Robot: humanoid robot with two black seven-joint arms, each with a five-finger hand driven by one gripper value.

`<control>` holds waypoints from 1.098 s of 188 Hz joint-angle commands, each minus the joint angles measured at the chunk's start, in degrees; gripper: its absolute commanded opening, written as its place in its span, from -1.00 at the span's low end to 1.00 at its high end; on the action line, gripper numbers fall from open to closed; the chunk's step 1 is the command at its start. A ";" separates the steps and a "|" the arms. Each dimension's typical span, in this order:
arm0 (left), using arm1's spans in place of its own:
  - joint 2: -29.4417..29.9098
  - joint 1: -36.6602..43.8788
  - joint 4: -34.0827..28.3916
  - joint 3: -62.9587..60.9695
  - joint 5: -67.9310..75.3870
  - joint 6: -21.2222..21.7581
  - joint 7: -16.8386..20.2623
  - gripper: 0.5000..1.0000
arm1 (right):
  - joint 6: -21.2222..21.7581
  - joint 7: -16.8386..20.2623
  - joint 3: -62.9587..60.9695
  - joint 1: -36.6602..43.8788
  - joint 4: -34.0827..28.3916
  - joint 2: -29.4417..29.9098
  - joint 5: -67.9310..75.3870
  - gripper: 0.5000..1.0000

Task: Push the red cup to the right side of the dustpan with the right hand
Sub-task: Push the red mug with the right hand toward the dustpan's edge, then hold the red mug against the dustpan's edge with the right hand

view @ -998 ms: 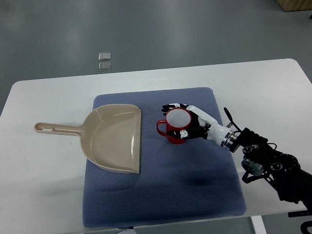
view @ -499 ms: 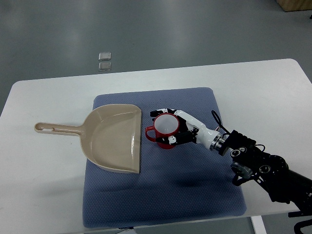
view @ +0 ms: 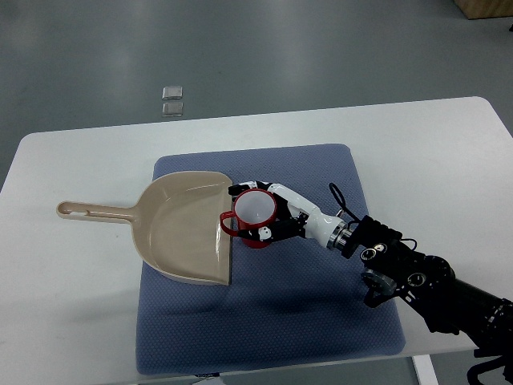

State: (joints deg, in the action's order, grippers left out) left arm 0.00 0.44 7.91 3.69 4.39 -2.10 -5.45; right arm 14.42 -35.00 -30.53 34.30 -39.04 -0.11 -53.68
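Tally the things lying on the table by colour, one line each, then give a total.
Red: 1, the cup
Beige: 1, the dustpan
Blue: 1, the mat
Total: 3

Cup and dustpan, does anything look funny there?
A little. The red cup sits upright in the right hand, but its handle now overlaps the dustpan's open right edge instead of staying beside it. Nothing is spilled or broken.

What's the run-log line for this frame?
right hand: cupped around red cup | cup: upright, handle over beige plastic dustpan open edge | blue mat underneath
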 commanded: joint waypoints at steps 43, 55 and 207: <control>0.00 0.00 0.00 0.00 0.00 -0.01 0.00 1.00 | -1.06 0.00 1.26 0.59 0.11 0.11 0.07 0.42; 0.00 0.00 0.00 0.00 0.00 -0.01 0.00 1.00 | -1.06 0.00 1.44 0.59 0.20 0.11 -0.02 0.42; 0.00 0.00 0.00 0.00 0.00 -0.01 0.00 1.00 | -0.98 0.00 3.02 1.73 0.28 0.11 0.07 0.42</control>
State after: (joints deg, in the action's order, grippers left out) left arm 0.00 0.44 7.91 3.69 4.39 -2.12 -5.45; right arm 13.38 -35.00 -27.71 36.02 -38.75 0.00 -53.57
